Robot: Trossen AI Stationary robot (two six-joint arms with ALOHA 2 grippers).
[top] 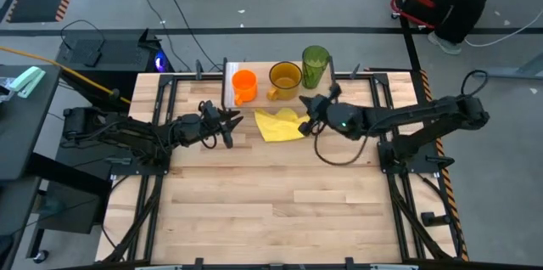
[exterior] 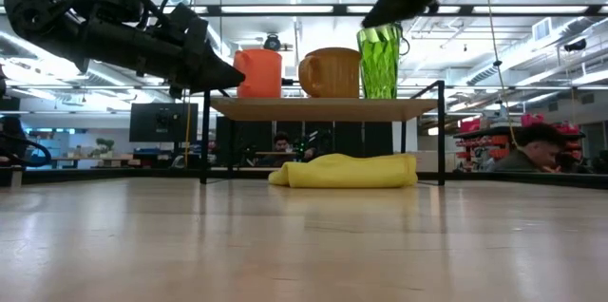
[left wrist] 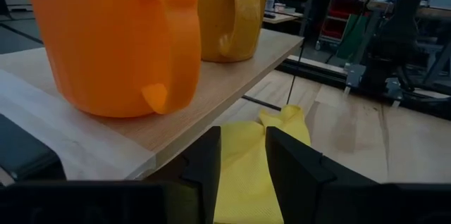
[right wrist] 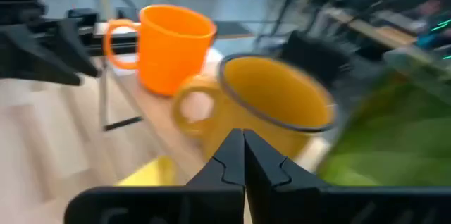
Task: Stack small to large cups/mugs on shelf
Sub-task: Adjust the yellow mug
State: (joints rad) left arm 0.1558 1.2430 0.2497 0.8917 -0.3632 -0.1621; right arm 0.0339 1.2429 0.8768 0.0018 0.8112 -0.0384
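One camera hangs high above and looks straight down on the whole worktop [top: 280,194]. One sits low at the near edge and looks level across it to the shelf [exterior: 323,108] and the room behind. The left wrist camera is very close to the orange mug [left wrist: 106,37]. The right wrist camera looks down on the amber mug [right wrist: 275,104] from close by. All four views show these two mugs.

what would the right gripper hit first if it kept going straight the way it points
Probably the wide amber-yellow mug, which sits directly beyond the shut right gripper in its wrist view. Depth is blurred there, and the tall green tumbler stands close beside that line on the wooden-topped shelf.
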